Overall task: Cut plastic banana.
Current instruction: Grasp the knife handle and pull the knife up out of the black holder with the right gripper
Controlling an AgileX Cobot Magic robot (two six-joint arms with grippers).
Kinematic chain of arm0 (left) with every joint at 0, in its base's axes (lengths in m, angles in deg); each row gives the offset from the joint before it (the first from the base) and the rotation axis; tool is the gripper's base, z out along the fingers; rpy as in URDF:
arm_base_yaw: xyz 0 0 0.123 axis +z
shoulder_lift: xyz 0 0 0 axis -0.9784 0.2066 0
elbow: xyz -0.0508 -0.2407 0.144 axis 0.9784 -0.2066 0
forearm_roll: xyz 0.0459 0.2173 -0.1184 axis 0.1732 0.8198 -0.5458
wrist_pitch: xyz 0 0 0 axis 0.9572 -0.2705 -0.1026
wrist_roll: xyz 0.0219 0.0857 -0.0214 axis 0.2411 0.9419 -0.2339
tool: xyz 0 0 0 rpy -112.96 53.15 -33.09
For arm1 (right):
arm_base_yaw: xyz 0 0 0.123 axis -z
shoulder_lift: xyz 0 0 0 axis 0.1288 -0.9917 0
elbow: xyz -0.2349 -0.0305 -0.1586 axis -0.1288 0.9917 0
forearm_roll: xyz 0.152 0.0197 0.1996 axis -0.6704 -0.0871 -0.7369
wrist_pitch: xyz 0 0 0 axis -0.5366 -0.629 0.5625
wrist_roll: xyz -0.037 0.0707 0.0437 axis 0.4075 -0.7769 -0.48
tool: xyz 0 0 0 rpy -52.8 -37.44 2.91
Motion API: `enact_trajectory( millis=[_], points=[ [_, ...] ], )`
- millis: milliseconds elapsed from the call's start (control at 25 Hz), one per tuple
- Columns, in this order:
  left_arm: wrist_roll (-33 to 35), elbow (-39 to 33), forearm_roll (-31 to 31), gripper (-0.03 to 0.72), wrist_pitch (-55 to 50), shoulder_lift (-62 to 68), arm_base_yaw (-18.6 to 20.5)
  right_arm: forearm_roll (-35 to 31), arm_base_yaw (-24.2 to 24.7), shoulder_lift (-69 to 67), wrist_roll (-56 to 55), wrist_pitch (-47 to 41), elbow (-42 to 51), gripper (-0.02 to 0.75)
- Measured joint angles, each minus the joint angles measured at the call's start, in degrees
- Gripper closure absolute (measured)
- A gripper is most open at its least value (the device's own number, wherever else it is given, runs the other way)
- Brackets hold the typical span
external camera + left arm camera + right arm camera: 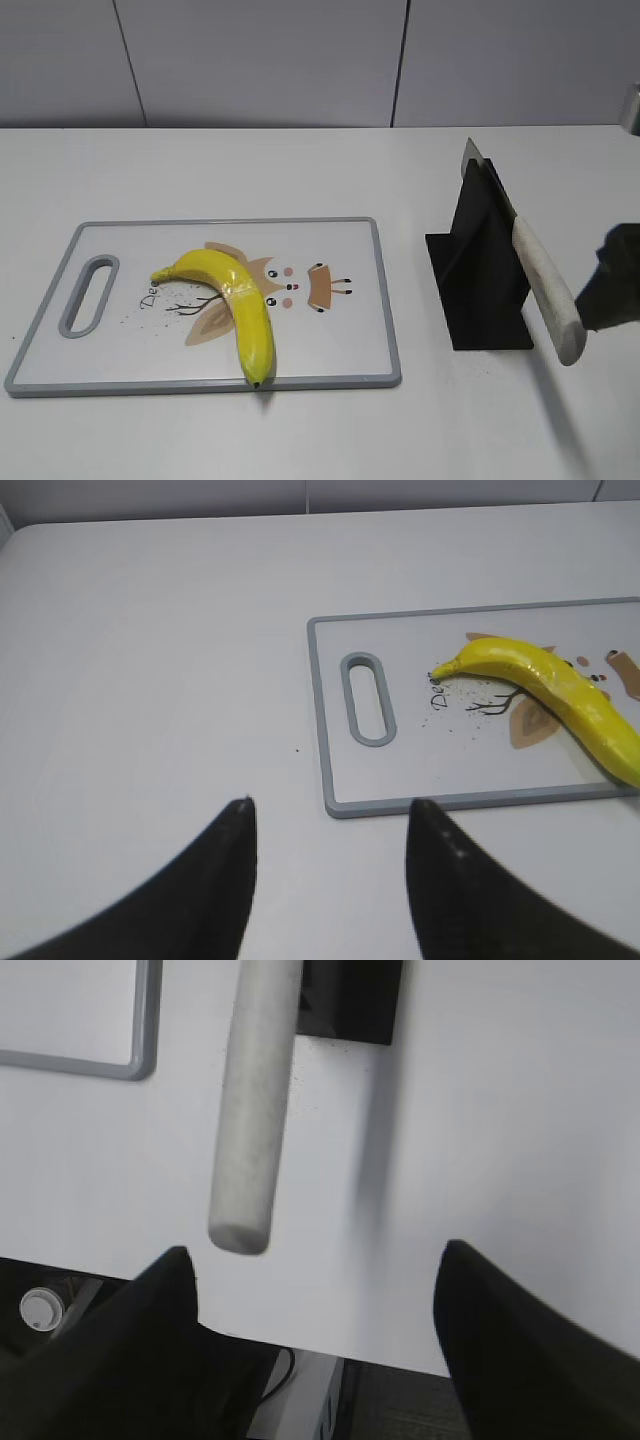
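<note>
- The plastic banana [235,305] lies on a white cutting board [340,340] with a grey rim, in the lower left of the exterior view; its greenish stem end points toward the board's handle slot [90,295] and its dark tip touches the board's near edge.
- A seam wraps the banana around its middle, and a printed cartoon [300,285] shows beside it.
- In the left wrist view the banana [550,695] sits at the right edge of the frame, while the left end effector [330,825] hangs over bare white surface [150,660] at the bottom centre, near the board's corner and well apart from the banana.
- Its two dark fingers [225,880] stand apart, holding nothing.
- A knife [535,275] with a pale handle leans in a black stand [480,275] in the right half of the exterior view, well apart from the board.
- In the right wrist view the right end effector [315,1280] sits at the bottom of the frame with its fingers [500,1340] spread wide, just below the butt of the knife handle [250,1110], not touching it.
- The banana does not show in the right wrist view; only a corner of the board [140,1060] appears in the upper left.
</note>
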Motion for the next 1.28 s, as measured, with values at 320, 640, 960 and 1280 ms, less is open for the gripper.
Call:
enact_trajectory(
  millis=[320, 640, 960, 1280],
  points=[
    [0.00, 0.00, 0.00, 0.216, 0.00, 0.00, 0.00, -2.22, -0.07, -14.26, -0.89, 0.15, -10.45, 0.204],
    [0.00, 0.00, 0.00, 0.216, 0.00, 0.00, 0.00, -2.22, -0.07, -24.24, -0.95, 0.22, -11.94, 0.213],
    [0.00, 0.00, 0.00, 0.216, 0.00, 0.00, 0.00, -3.06, -0.07, -29.22, -0.95, 0.22, -11.94, 0.292],
    [0.00, 0.00, -0.05, 0.216, -0.02, 0.00, 0.00, -3.32, -0.07, -29.31, -1.91, 0.19, -11.94, 0.547]
  ],
)
